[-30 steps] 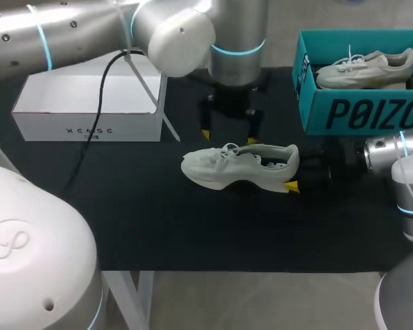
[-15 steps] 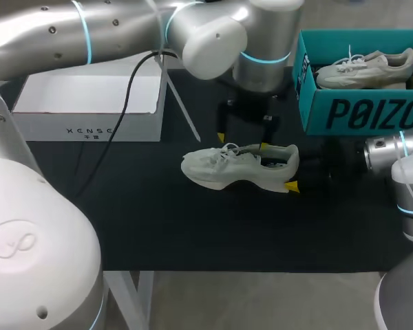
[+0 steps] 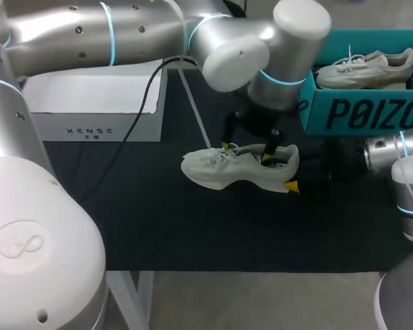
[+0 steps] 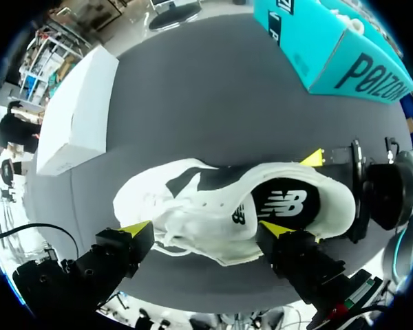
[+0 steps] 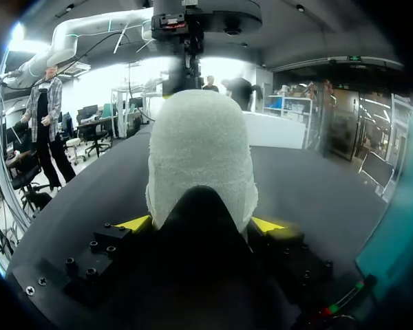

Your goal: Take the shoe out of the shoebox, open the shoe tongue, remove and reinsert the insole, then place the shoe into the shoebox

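Shoe (image 3: 220, 172) lies toe left, heel right on worktop (image 3: 158, 220). Right tool (image 5: 201, 223) clamps heel. Left tool (image 4: 206, 228) is nearer the tongue: spread wide, empty, just above the laces, fingers in line with shoe's long axis.

Off-white knit on the shoe (image 3: 237, 168), black inside with a white mark. Matte black across the bench (image 3: 124, 206). Teal with black lettering on the shoebox (image 3: 358, 113), cream on the second shoe (image 3: 365, 69). Plain white on the flat box (image 3: 89, 103). Bright yellow tips on left claw (image 3: 246, 152) and right claw (image 5: 201, 223).
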Controlling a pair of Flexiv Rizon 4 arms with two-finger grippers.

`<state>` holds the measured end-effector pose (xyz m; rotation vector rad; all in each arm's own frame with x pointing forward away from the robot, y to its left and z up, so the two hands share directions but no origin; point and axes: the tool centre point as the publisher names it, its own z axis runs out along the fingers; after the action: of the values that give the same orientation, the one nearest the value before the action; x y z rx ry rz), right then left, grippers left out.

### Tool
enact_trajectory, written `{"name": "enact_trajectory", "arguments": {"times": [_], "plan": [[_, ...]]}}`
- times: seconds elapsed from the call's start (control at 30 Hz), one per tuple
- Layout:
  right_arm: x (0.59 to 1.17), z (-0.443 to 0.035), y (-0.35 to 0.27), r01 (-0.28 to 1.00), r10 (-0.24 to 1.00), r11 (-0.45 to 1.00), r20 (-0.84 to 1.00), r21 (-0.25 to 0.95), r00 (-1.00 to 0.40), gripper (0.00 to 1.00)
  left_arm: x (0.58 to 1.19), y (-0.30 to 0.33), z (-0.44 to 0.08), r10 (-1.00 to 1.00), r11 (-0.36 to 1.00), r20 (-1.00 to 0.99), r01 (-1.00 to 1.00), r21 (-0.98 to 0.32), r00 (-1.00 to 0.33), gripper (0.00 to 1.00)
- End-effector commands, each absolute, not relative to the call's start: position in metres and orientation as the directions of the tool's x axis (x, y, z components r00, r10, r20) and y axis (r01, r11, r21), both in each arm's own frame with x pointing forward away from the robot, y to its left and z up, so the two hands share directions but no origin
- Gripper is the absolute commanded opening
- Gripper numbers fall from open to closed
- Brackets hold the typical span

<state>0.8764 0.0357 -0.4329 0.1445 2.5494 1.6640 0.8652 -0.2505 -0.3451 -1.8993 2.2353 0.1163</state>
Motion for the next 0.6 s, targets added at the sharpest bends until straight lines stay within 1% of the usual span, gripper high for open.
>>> {"name": "enact_trajectory", "arguments": {"times": [0.03,0.07,0.1,0.13,0.17,0.4,0.6], "plan": [[0.8770,-0.4368,0.0393,0.028,0.131,0.402,-0.027,0.915,-0.991,0.00,0.8561,-0.2490,-0.3419,-0.967,0.158,-0.217,-0.983,-0.092,-0.135,1.00],[0.8770,-0.4368,0.0393,0.028,0.131,0.402,-0.027,0.915,-0.991,0.00,0.8586,-0.2501,-0.3438,-0.967,0.152,-0.221,-0.983,-0.104,-0.126,0.75],[0.8770,-0.4368,0.0393,0.028,0.131,0.402,-0.027,0.915,-0.991,0.00,0.8593,-0.2501,-0.3444,-0.967,0.147,-0.224,-0.983,-0.106,-0.121,0.38],[0.8770,-0.4368,0.0393,0.028,0.131,0.402,-0.027,0.915,-0.991,0.00,0.8594,-0.2493,-0.3439,-0.967,0.145,-0.227,-0.984,-0.107,-0.118,0.10],[0.8770,-0.4368,0.0393,0.028,0.131,0.402,-0.027,0.915,-0.991,0.00,0.8591,-0.2485,-0.3436,-0.966,0.147,-0.231,-0.984,-0.105,-0.119,0.00],[0.8770,-0.4368,0.0393,0.028,0.131,0.402,-0.027,0.915,-0.991,0.00,0.8587,-0.2464,-0.3483,-0.962,0.144,-0.249,-0.984,-0.101,-0.115,0.00],[0.8770,-0.4368,0.0393,0.028,0.131,0.402,-0.027,0.915,-0.991,0.00,0.8643,-0.2416,-0.3398,-0.967,0.133,-0.233,-0.985,-0.106,-0.106,0.00]]}}
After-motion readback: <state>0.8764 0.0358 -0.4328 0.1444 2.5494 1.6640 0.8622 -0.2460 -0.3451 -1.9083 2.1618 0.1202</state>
